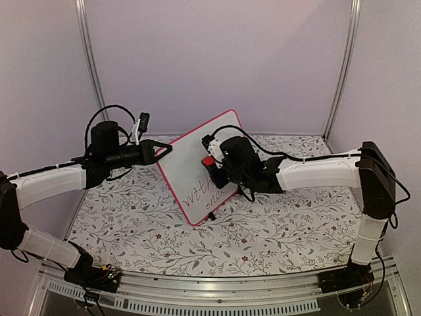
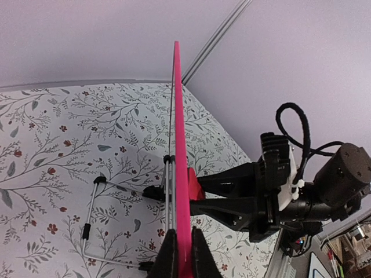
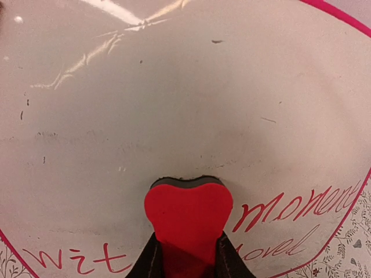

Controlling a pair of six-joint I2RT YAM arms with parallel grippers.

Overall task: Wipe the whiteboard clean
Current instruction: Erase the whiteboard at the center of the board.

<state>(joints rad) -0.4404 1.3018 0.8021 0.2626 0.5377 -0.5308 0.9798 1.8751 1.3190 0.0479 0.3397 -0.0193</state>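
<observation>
Pinched between the closed-in fingers of the right gripper (image 3: 186, 258) is a red heart-shaped eraser (image 3: 188, 211), lobes pointing away from the wrist, its dark pad edge meeting the white face of the whiteboard (image 3: 174, 104). Just beside the eraser, red handwriting (image 3: 290, 211) runs along the board's lower part on both sides of it, while the surface above carries only faint smears and glare. Across from it, the left gripper (image 2: 184, 255) has its two fingers clamped shut on the board's thin pink frame, which rises edge-on straight up from between them in the left wrist view. Behind the board on that side a wire stand (image 2: 93, 220) rests on the cloth. From above, the board stands tilted near the middle of the floral worktop (image 1: 276, 243), closer to the far edge than the near one, one rounded corner up toward the back wall and the opposite corner down on the cloth, with the left arm reaching its left edge and the right arm pressing against its written face.
</observation>
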